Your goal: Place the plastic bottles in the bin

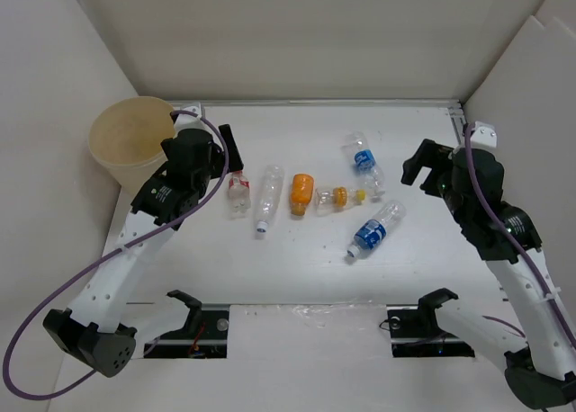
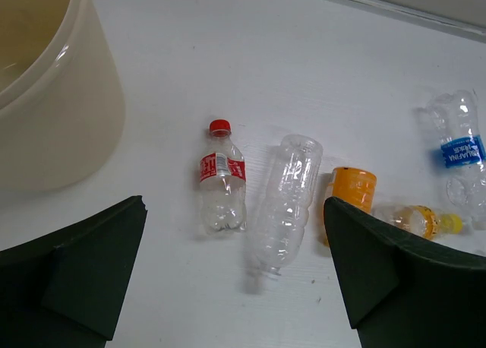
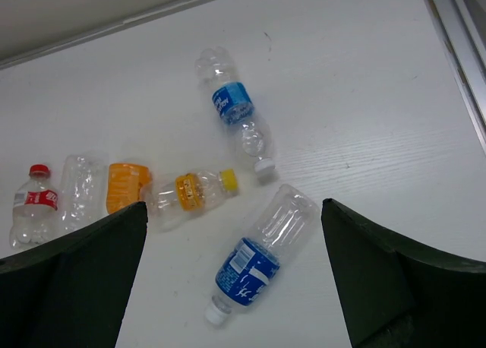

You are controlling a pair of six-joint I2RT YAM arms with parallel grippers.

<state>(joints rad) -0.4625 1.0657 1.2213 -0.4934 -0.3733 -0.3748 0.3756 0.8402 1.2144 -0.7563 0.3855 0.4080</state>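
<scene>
Six plastic bottles lie on the white table. In the top view they are a red-capped one (image 1: 238,193), a clear one (image 1: 268,197), an orange one (image 1: 301,193), a small yellow-capped one (image 1: 335,197) and two blue-labelled ones (image 1: 364,163) (image 1: 375,229). The tan bin (image 1: 130,142) stands at the far left. My left gripper (image 1: 231,154) is open and empty, above the red-capped bottle (image 2: 222,179) and the clear bottle (image 2: 285,204). My right gripper (image 1: 425,169) is open and empty, above the nearer blue-labelled bottle (image 3: 262,261).
White walls enclose the table on the left, back and right. A metal rail (image 3: 456,29) runs along the right edge. The bin's wall (image 2: 53,97) fills the upper left of the left wrist view.
</scene>
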